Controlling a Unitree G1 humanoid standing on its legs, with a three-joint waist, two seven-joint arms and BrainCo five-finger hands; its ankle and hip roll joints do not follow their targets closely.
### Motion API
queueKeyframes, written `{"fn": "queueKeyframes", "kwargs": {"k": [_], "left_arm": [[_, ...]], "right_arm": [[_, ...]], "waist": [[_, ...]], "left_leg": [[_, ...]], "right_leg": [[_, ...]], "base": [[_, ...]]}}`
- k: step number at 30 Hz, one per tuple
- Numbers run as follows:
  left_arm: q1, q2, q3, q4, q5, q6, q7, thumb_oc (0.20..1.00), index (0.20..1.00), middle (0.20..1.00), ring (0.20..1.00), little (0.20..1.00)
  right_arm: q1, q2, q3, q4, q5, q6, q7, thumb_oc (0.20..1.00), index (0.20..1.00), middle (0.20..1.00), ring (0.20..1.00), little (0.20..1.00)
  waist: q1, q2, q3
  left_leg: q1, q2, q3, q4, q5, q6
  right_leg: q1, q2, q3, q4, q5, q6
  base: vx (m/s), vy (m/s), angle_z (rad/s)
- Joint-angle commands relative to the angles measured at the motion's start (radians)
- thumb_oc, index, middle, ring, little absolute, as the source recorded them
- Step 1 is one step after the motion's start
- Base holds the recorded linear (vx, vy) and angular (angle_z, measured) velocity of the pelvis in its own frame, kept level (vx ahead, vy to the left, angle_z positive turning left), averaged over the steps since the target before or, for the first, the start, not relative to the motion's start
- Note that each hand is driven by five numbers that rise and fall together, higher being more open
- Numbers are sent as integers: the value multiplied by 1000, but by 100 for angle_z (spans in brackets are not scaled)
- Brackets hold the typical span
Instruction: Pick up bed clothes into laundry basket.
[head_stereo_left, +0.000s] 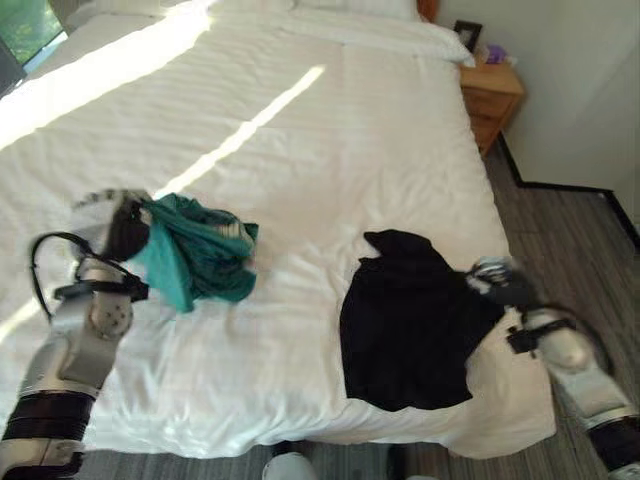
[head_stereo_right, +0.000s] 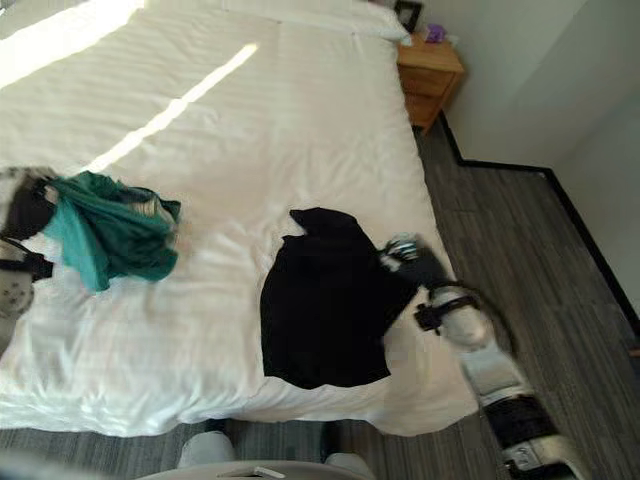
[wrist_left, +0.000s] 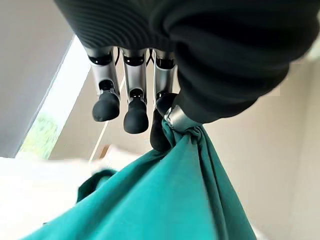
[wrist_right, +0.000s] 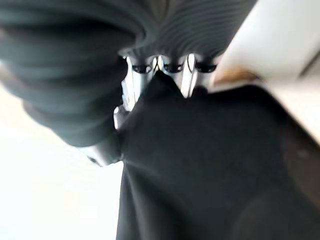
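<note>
White bed (head_stereo_left: 330, 130) fills most of both eye views, sunlight striped across it, wood nightstand (head_stereo_left: 490, 95) at its far right corner, grey plank floor (head_stereo_right: 520, 240) along the right side. Teal garment (head_stereo_left: 195, 250) lies bunched at the near left of the bed; black garment (head_stereo_left: 410, 320) lies spread flat near the front right edge. Left hand (head_stereo_left: 120, 228) sits at the teal garment's left end, blurred there. Left wrist view settles it: thumb and one finger (wrist_left: 161, 125) pinch a gathered fold of teal cloth, which hangs down from the pinch, other fingers straight beside it. Right hand (head_stereo_right: 410, 258) rests on the black garment's right edge; eye views don't show the fingers' hold. Right wrist view shows black cloth drawn up between thumb and fingers (wrist_right: 187, 75), hand clenched on it.
</note>
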Motion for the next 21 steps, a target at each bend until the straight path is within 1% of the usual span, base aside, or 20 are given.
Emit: {"fn": "queueKeyframes", "kwargs": {"k": [1, 2, 3, 5, 8, 11, 12, 13, 14, 16, 17, 18, 19, 20, 21], "left_arm": [[-35, -47, 24, 12, -67, -76, 68, 200, 200, 200, 200, 200], [-22, -64, 42, -6, -74, -80, 68, 200, 200, 200, 200, 200], [-2, -103, 61, -49, -83, -91, 67, 200, 200, 200, 200, 200], [8, -118, 71, -61, -85, -95, 65, 200, 200, 200, 200, 200], [29, -155, 94, -117, -104, -114, 70, 200, 200, 200, 200, 200], [30, -171, 105, -183, -138, -139, 65, 200, 200, 200, 200, 200], [30, -173, 105, -185, -139, -139, 64, 200, 200, 200, 200, 200], [22, -168, 104, -223, -169, -154, 57, 200, 200, 200, 200, 200], [9, -161, 97, -236, -184, -157, 57, 200, 200, 200, 200, 200], [-28, -128, 92, -258, -223, -163, 46, 200, 200, 200, 200, 200], [-58, -93, 92, -259, -237, -163, 53, 200, 200, 200, 200, 200], [-76, -67, 99, -266, -251, -168, 57, 200, 200, 200, 200, 200], [-100, -38, 100, -271, -270, -171, 67, 200, 200, 200, 200, 200], [-540, 157, -111, -133, -355, -117, 98, 200, 200, 200, 200, 200], [-679, 215, -231, -72, -373, -138, 66, 200, 200, 200, 200, 200]], "right_arm": [[-30, 84, 56, 11, 40, -71, -10, 200, 200, 200, 200, 200], [-20, 87, 39, -3, 35, -74, -11, 200, 200, 200, 200, 200], [-6, 92, 14, -46, 10, -78, -20, 200, 200, 200, 200, 200], [-2, 89, 0, -63, -10, -81, -28, 200, 200, 200, 200, 200], [-3, 80, -52, -121, -43, -88, -56, 200, 200, 200, 200, 200], [-16, 46, -128, -207, -57, -93, -85, 200, 200, 200, 200, 200], [-14, 45, -131, -212, -57, -90, -84, 200, 200, 200, 200, 200], [-32, 9, -176, -254, -54, -90, -101, 200, 200, 200, 200, 200], [-46, -26, -199, -278, -49, -85, -108, 200, 200, 200, 200, 200], [-76, -108, -252, -315, -35, -77, -121, 200, 200, 200, 200, 200], [-104, -168, -281, -320, -11, -76, -128, 200, 200, 200, 200, 200], [-118, -205, -303, -317, 8, -78, -136, 200, 200, 200, 200, 200], [-141, -258, -323, -313, 32, -78, -145, 200, 200, 200, 200, 200], [-303, -365, -195, -265, 68, -64, -129, 200, 200, 200, 200, 200], [-363, -412, -206, -260, 86, -42, -148, 200, 200, 200, 200, 200]], "waist": [[24, 9, -16], [21, 10, -20], [14, 10, -28], [11, 11, -32], [2, 13, -42], [-15, 13, -52], [-14, 14, -51], [-30, 10, -57], [-42, 6, -60], [-61, -3, -63], [-72, -9, -66], [-82, -14, -71], [-94, -22, -76], [-157, 6, -111], [-168, 9, -111]], "left_leg": [[61, 50, -47, 14, -94, -49], [65, 49, -48, 14, -96, -49], [72, 49, -45, 14, -99, -48], [76, 49, -45, 14, -102, -47], [86, 50, -41, 14, -105, -47], [95, 51, -35, 14, -109, -46], [95, 51, -35, 14, -109, -46], [102, 51, -27, 14, -113, -45], [107, 52, -21, 14, -113, -45], [123, 49, -4, 14, -129, -44], [126, 51, 9, 14, -122, -46], [136, 50, 18, 14, -133, -46], [141, 51, 30, 14, -134, -46], [165, 52, 62, 14, -138, -52], [167, 57, 88, 14, -121, -54]], "right_leg": [[-53, -122, 2, 106, -9, 100], [-52, -121, 3, 107, -9, 100], [-49, -123, 2, 106, -11, 100], [-48, -124, 2, 106, -12, 100], [-45, -126, 5, 106, -12, 100], [-48, -126, 9, 107, -2, 100], [-48, -126, 9, 107, -2, 100], [-52, -125, 16, 108, 6, 100], [-56, -125, 21, 110, 16, 100], [-60, -122, 36, 114, 28, 100], [-70, -114, 50, 116, 49, 100], [-69, -112, 58, 119, 52, 100], [-76, -106, 69, 124, 68, 100], [-83, -94, 102, 137, 78, 100], [-102, -84, 110, 143, 103, 100]], "base": [[17, -23, -5], [20, -27, -9], [14, -21, -9], [16, -13, -7], [0, 0, 0], [0, 0, 0], [0, 0, 0], [0, 0, 0], [0, 0, 0], [24, 8, -14], [41, 4, -28], [17, -2, -24], [110, 35, -28], [70, 64, -36], [105, 127, -39]]}}
